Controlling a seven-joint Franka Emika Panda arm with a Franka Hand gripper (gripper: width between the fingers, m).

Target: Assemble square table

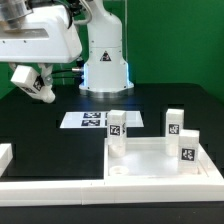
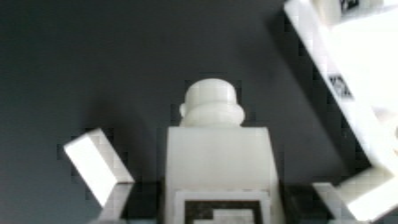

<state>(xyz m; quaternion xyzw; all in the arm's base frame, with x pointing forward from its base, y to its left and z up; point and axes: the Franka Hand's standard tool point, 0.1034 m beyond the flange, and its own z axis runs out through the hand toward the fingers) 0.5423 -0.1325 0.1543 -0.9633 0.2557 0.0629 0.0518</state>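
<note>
My gripper [image 1: 36,86] hangs in the air at the exterior view's left, well above the table. In the wrist view the gripper [image 2: 228,172] is shut on a white leg block [image 2: 217,140], whose rounded peg end points away and whose tag sits near the palm. The fingers [image 2: 98,162] flank the block on both sides. The square table top [image 1: 150,162] lies at the exterior view's right with its rim up. Three tagged legs stand on it: one [image 1: 117,125], another [image 1: 174,121] and a third [image 1: 188,148]. An edge of the top [image 2: 334,55] also shows in the wrist view.
The marker board [image 1: 90,119] lies flat in front of the robot base [image 1: 104,60]. A long white border rail [image 1: 70,186] runs along the front edge, and another piece [image 1: 5,155] sits at the far left.
</note>
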